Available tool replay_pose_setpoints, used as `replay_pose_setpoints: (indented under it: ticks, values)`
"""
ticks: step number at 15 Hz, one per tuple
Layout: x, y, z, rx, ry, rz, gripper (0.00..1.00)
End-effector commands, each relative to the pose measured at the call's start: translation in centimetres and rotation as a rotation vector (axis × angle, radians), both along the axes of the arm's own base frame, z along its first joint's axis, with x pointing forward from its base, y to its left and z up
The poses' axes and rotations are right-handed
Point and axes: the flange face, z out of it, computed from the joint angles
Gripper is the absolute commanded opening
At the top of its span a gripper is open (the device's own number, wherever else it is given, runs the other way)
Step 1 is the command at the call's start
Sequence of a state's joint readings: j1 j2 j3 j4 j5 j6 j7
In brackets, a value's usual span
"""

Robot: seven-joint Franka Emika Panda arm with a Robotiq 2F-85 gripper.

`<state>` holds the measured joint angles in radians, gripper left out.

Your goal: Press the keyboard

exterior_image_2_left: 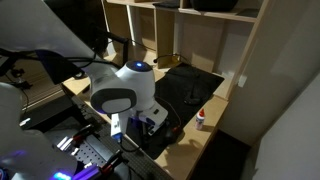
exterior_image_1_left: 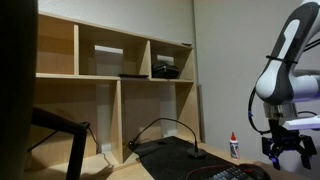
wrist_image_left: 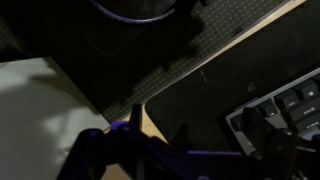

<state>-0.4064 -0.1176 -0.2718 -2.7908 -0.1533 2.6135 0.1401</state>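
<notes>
A: Where's the keyboard [exterior_image_1_left: 228,173]?
B: Low on the surface [exterior_image_1_left: 120,170], at the bottom edge in an exterior view, near the plain black mat [exterior_image_1_left: 178,156]. The wrist view catches its key rows at right [wrist_image_left: 283,108], dim.
A: Claw [exterior_image_1_left: 286,152]?
B: It hangs above the keyboard and off to one side, not touching. The fingers look spread and hold nothing (the wrist view is too dark to confirm).
A: Handling?
B: My read is a stiff, flat plastic slab. It's light and low, so it will likely skid if shoved sideways. The keys should be springy with short travel, and a hard jab could pop a cap. No grasp is needed. Come straight down with one fingertip on a key cap mid-block, not on the rim. Narrowing the fingers first would hit fewer keys.
A: Anything close?
B: A small red-capped bottle [exterior_image_1_left: 234,147] stands behind the keyboard, apart from it. Steer clear of it on the way down.
</notes>
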Motion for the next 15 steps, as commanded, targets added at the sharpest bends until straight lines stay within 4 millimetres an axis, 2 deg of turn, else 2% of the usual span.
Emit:
replay_pose_setpoints:
  ticks: [1, 5, 9, 10, 15]
  values:
    - [0.0, -0.1, -0.3, 0.002, 0.007, -0.001, 1.0]
    - [0.2, -0.1, -0.3, 0.0, 0.005, -0.002, 1.0]
    - [1.0, -0.3, -1.6, -0.017, -0.065, -0.026, 1.0]
    - [0.9, -0.3, -0.3, -0.017, -0.046, -0.017, 1.0]
    - [1.0, -0.3, -0.4, -0.018, -0.049, -0.017, 1.0]
